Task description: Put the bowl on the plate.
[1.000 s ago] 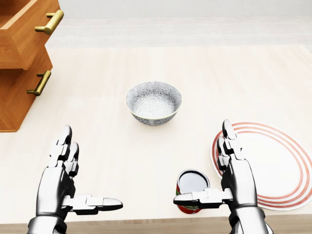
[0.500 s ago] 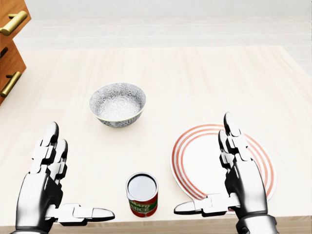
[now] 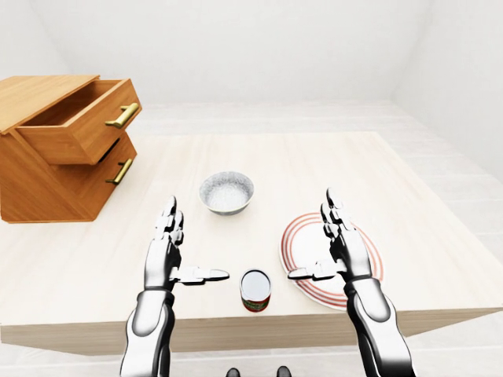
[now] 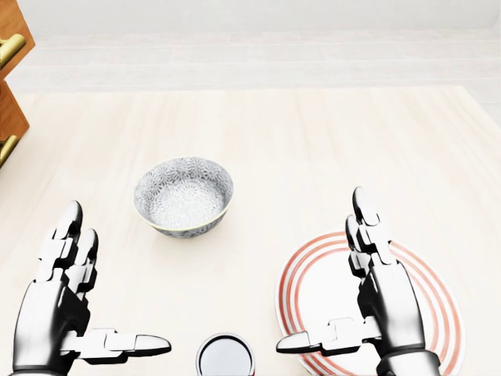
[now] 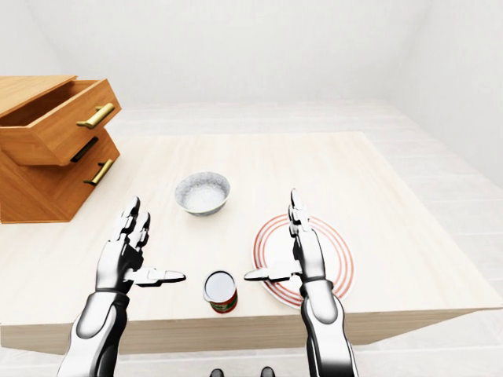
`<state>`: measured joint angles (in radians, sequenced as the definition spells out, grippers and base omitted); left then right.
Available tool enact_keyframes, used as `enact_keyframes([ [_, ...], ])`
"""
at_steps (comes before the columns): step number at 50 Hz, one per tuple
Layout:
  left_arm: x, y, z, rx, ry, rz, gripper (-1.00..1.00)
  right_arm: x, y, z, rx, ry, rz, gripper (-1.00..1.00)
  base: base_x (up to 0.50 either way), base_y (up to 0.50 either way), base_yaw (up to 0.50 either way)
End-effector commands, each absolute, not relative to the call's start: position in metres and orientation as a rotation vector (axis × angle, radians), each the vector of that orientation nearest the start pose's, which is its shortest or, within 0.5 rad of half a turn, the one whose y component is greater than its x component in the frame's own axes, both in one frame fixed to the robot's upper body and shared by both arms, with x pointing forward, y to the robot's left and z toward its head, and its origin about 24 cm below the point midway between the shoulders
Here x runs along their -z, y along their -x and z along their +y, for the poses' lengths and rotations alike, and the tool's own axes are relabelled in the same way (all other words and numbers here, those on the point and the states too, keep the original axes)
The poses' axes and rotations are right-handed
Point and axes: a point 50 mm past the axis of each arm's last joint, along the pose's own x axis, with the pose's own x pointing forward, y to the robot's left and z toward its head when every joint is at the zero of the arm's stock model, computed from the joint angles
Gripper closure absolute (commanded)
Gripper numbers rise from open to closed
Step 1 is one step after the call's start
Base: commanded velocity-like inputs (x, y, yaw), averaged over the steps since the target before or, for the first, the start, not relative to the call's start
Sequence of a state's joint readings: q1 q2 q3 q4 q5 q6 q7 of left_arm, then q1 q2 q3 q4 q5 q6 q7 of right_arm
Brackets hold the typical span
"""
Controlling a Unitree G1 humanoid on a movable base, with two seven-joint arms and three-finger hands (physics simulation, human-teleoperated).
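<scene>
Pale wood runs across the worktop, with a drawer unit at its left edge. The bowl stands upright near the worktop's middle, well apart from the plate, which lies by the edge at the bottom of the head view, toward the right corner. A can stands at that same edge, between bowl and plate.

My left hand and right hand both hover empty, fingers side by side and thumbs pointing inward. The right one hangs over the plate.

The bowl looks like glazed ceramic, so I judge it stiff, fairly slick, moderately heavy and liable to chip if dropped. I'd take it at the rim, thumb inside the wall and fingers outside, or cup the wall low down.

Against half a second ago the whole head view has shifted, so the camera moved. Bowl, plate and can sit lower in it, the can now cut by the bottom edge, yet their arrangement is unchanged. My hands keep the same open pose.
</scene>
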<state>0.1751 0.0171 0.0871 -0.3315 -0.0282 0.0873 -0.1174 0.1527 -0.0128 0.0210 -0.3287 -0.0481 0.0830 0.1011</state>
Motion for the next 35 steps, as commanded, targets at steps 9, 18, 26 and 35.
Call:
enact_keyframes([
  [9,-0.0668,-0.2167,0.1787,-0.018,-0.027,-0.053,-1.00,-0.0741,-0.2233,-0.1520,-0.068,0.060,-0.087,-1.00,0.06,0.00,0.00],
  [18,-0.0655,-0.2169,0.1777,-0.018,-0.040,-0.046,-1.00,-0.0749,-0.2225,-0.1519,-0.080,0.057,-0.090,-1.00,0.00,-0.02,0.00],
  [26,-0.0644,-0.2175,0.1779,-0.021,-0.045,-0.041,-1.00,-0.0742,-0.2219,-0.1519,-0.081,0.059,-0.089,-1.00,0.00,-0.44,0.00],
  [35,-0.0683,-0.2182,0.1801,-0.028,-0.048,-0.058,-1.00,-0.0757,-0.2210,-0.1521,-0.079,0.063,-0.092,-1.00,0.00,-0.01,0.00],
])
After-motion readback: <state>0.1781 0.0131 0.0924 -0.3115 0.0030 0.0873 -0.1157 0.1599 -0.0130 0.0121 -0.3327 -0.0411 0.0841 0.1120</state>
